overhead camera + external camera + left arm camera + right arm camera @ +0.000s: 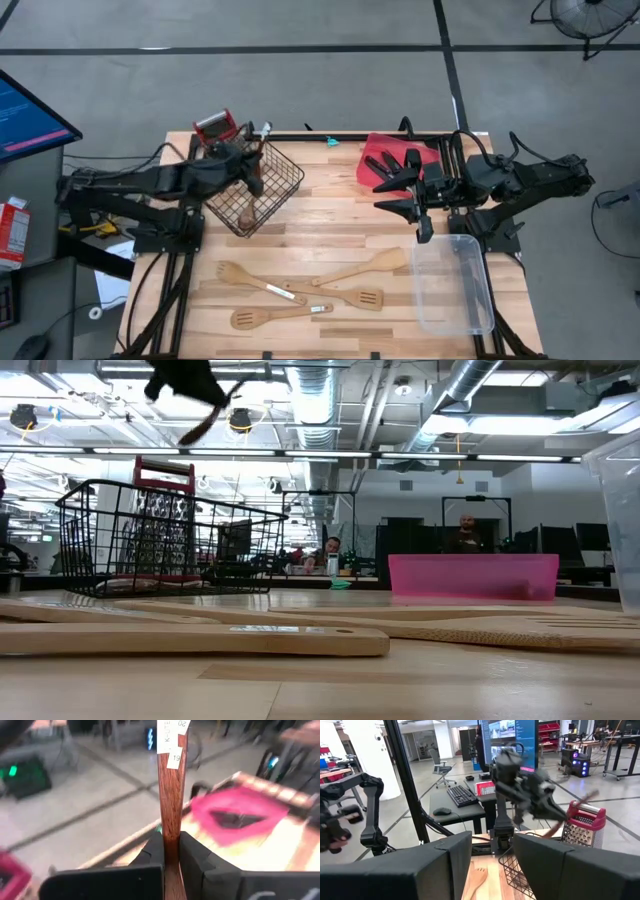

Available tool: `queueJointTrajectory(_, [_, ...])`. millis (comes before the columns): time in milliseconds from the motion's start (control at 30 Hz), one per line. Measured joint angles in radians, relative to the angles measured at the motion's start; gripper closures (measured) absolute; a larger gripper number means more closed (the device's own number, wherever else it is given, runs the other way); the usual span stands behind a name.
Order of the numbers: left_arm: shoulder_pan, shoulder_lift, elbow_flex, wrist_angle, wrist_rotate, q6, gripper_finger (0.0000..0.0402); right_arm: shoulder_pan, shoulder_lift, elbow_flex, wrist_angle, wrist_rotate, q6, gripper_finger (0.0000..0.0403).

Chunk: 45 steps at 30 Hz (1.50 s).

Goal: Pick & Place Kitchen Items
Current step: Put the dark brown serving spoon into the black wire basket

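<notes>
Wooden tabletop point(330, 225) holds 4 pale utensils point(300, 295); left gripper point(171, 851) pinches a brown-handled spoon point(171, 795), right gripper point(408, 190) spread.

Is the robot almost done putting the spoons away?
Not yet. The left gripper is shut on a reddish-brown wooden utensil above the black wire basket. Four pale wooden utensils lie on the table. The right gripper waits open and holds nothing.
</notes>
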Motion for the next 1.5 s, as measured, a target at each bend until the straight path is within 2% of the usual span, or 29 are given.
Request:
queueJointTrajectory(200, [0.127, 0.067, -0.083, -0.022, 0.128, -0.107, 0.0394, 0.000, 0.000, -0.001, -0.002, 0.000, 0.002, 0.0242])
queueJointTrajectory(333, [0.196, 0.095, -0.151, -0.022, 0.253, -0.189, 0.0394, 0.000, 0.000, -0.001, -0.008, 0.000, 0.002, 0.0242])
queueJointTrajectory(667, [0.287, 0.103, -0.247, -0.020, 0.405, -0.195, 0.0394, 0.000, 0.000, -0.001, -0.017, 0.000, 0.002, 0.0242])
queueJointTrajectory(1200, [0.305, 0.106, -0.368, -0.017, 0.484, -0.224, 0.0394, 0.000, 0.000, -0.001, -0.017, 0.000, 0.002, 0.0242])
queueJointTrajectory(1500, [0.305, 0.149, -0.380, 0.001, 0.503, -0.243, 0.0394, 0.000, 0.000, -0.001, -0.017, 0.000, 0.007, 0.0242])
